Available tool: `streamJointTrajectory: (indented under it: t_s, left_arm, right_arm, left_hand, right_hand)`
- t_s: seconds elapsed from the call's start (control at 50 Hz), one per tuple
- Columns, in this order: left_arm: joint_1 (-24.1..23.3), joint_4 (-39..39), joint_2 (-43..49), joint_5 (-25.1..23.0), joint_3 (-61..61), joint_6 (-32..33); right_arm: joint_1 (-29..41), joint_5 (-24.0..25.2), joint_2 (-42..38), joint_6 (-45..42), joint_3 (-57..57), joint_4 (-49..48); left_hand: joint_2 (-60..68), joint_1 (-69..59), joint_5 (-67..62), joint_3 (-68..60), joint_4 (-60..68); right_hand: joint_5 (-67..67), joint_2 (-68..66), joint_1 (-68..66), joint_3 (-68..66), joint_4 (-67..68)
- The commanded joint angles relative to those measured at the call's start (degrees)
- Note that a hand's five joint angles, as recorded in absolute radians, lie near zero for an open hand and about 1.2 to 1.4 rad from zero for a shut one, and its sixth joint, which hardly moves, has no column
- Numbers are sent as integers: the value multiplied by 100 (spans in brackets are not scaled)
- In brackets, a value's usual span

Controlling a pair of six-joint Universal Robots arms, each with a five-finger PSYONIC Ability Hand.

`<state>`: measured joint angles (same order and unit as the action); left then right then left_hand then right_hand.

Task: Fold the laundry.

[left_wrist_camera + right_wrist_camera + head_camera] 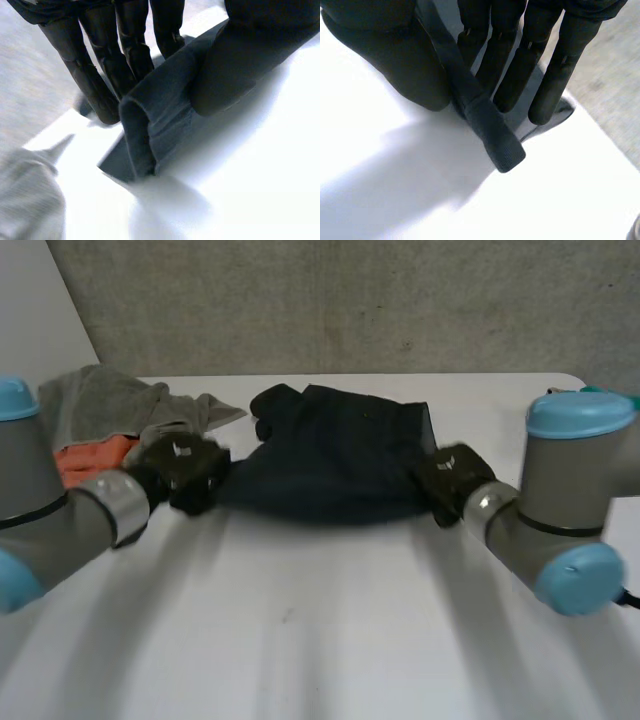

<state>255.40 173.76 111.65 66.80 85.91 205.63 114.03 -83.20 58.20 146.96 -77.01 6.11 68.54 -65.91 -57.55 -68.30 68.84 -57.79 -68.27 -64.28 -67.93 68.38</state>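
At the far left of the white table [320,640] a grey towel [105,400] lies rumpled near the far edge. An orange cloth [90,455] shows from under its near side. Just beside these, the left arm [60,525] reaches in, and the left hand [188,472] sits on the left edge of the dark navy garment [335,460].

In the left wrist view its fingers [95,85] are fairly straight and press a rolled hem of the garment [150,125] against the thumb [225,70], so the cloth is pinched. The grey towel [25,200] lies close beyond the fingertips. A small white mark on the back of this hand is too small to read.

The garment lies across the middle of the table and is bunched at its far left. Its near edge runs from one hand to the other. The far table edge is a little beyond it, with a grey wall behind.

The right hand [452,480] is at the garment's right edge. In the right wrist view the fingers [510,75] and thumb [395,60] clamp a narrow band of the fabric [495,137], whose end pokes out past the fingertips. This hand carries a small unreadable white mark too.

The right arm [560,510] stands near the table's rounded far right corner. Open white tabletop spreads in front of the garment, between the two arms.
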Motion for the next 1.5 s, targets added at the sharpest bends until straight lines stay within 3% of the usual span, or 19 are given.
streamJointTrajectory:
  t_s: [0.02,0.06,0.14,0.26,0.42,0.56,0.64,0.68,0.76,0.8,0.84,0.9,1.0,1.18,1.36,1.5]
  left_arm:
    - [-104,-2739,-820,-326,567,1197]
    - [-148,-3668,-821,-290,664,1635]
    - [-236,-4543,-672,-369,560,2242]
    - [-447,-4106,-206,-291,-169,1964]
    - [-641,-3332,682,316,-1575,1339]
    - [-693,-2480,1561,509,-3789,1304]
    - [-702,-1674,1422,763,-5220,805]
    - [-702,-1189,1290,852,-5504,602]
    - [-676,915,912,1176,-5830,58]
    - [-658,1561,771,1326,-5822,-171]
    - [-632,2063,648,1467,-5813,-539]
    - [-544,2083,604,1503,-5804,-883]
    - [-456,1793,612,1538,-5541,-1262]
    - [-403,1758,814,1327,-4066,-1245]
    - [-412,1731,1342,984,-2272,-938]
    - [-430,1477,982,826,-1481,-595]
  right_arm:
    - [-285,181,1280,-1379,-1183,2173]
    - [-416,330,1561,-2088,-1543,2690]
    - [-505,699,1659,-2673,-1765,2519]
    - [-470,612,1475,-1883,-1546,1965]
    - [-505,155,983,-1240,-966,1262]
    - [-268,-64,377,-933,343,-222]
    - [-75,-660,262,-574,1405,-1363]
    - [-39,-838,279,-423,1688,-1848]
    - [22,-1032,420,24,2198,-3444]
    - [31,-1058,455,139,2260,-4010]
    - [57,-1058,508,210,2287,-4737]
    - [84,-1049,526,192,2261,-5154]
    - [145,-1014,491,227,2243,-5147]
    - [128,-882,-45,324,1813,-4444]
    - [-48,-689,-880,316,574,-3556]
    - [-21,-706,-583,87,-130,-2959]
  left_hand:
    - [1146,-1409,-1245,-1169,1116]
    - [1146,-1409,-1245,-1169,1116]
    - [1146,-1409,-1245,-1169,1116]
    - [1146,-1409,-1245,-1169,1116]
    - [1146,-1409,-1245,-1169,1116]
    - [1146,-1409,-1245,-1169,1116]
    - [1146,-1409,-1245,-1169,1116]
    - [1146,-1409,-1245,-1169,1116]
    - [1146,-1409,-1245,-1169,1116]
    - [1146,-1409,-1245,-1169,1116]
    - [1146,-1409,-1245,-1169,1116]
    - [1146,-1409,-1245,-1169,1116]
    - [1146,-1409,-1245,-1169,1116]
    - [1146,-1409,-1245,-1169,1116]
    - [1146,-1409,-1245,-1169,1116]
    - [1146,-1409,-1245,-1169,1116]
  right_hand:
    - [-1221,-1173,-1572,-1207,1162]
    - [-1221,-1173,-1572,-1207,1162]
    - [-1221,-1173,-1572,-1207,1162]
    - [-1221,-1173,-1572,-1207,1162]
    - [-1221,-1173,-1572,-1207,1162]
    - [-1221,-1173,-1572,-1207,1162]
    - [-1221,-1173,-1572,-1207,1162]
    - [-1221,-1173,-1572,-1207,1162]
    - [-1221,-1173,-1572,-1207,1162]
    - [-1221,-1173,-1572,-1207,1162]
    - [-1221,-1173,-1572,-1207,1162]
    - [-1221,-1173,-1572,-1207,1162]
    - [-1221,-1173,-1572,-1207,1162]
    - [-1221,-1173,-1572,-1207,1162]
    - [-1221,-1173,-1572,-1207,1162]
    - [-1221,-1173,-1572,-1207,1162]
